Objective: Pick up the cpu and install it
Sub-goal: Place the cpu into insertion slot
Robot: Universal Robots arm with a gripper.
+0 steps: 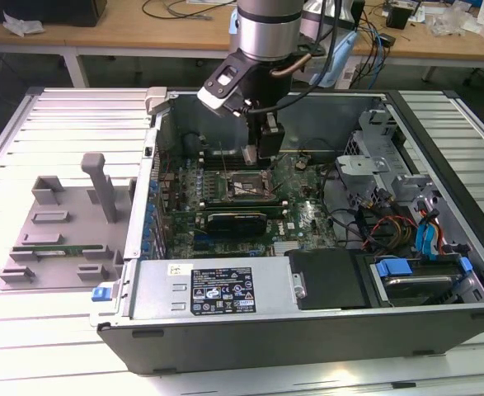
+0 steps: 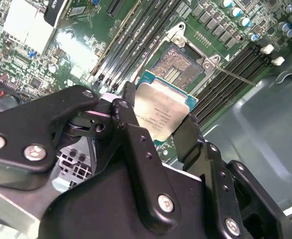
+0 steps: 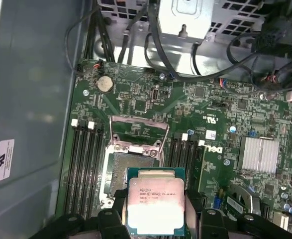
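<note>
In both wrist views the cpu (image 3: 155, 201) (image 2: 161, 110), a flat square chip with a silver-grey top and a green edge, sits between my black fingers (image 3: 117, 205). My gripper (image 3: 155, 211) (image 2: 158, 127) is shut on the cpu and holds it a little above the motherboard. The open socket (image 3: 131, 172) (image 2: 178, 64) lies just beyond the chip, its metal load frame (image 3: 138, 132) swung up. In the exterior view my gripper (image 1: 258, 155) hangs inside the open computer case, right over the socket (image 1: 243, 186).
Memory slots (image 3: 83, 169) flank the socket on both sides. A finned heatsink (image 3: 259, 154) and bundled cables (image 1: 382, 223) lie nearby. The case walls (image 1: 151, 165) enclose the board. On the exterior view's left, a grey fixture tray (image 1: 60, 219) holds a green memory stick (image 1: 56, 247).
</note>
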